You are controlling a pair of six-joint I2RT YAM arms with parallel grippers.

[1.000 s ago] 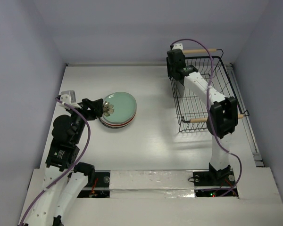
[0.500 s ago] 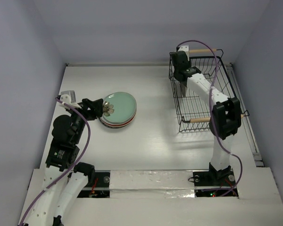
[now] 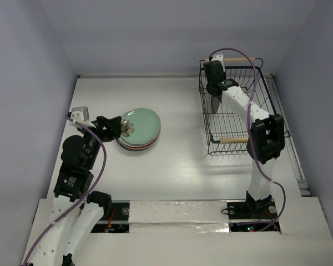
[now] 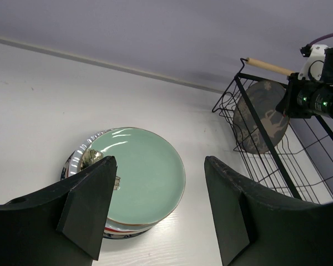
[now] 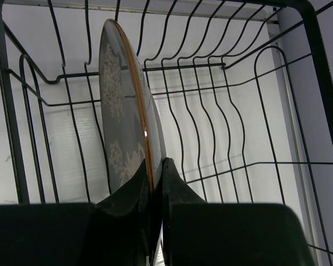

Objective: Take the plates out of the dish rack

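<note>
one plate is left in the dish rack (image 3: 233, 139) — the dark grey plate (image 5: 119, 100) with white reindeer, standing on its edge between the wires. a second ago the right gripper (image 5: 155, 166) had its fingers wider apart. now they are pinched together on the rim of that plate, one finger on each face. so the grab looks done, and i think the next job is to lift the plate up and out of the rack. the other plates (image 3: 140, 132) lie in a pile on the table (image 3: 177, 166), well apart from the rack, with the pale mint green plate (image 4: 144, 188) on top. the left gripper (image 3: 121, 128) has not moved — it waits at the pile's left edge with its fingers apart, holding nothing.
</note>
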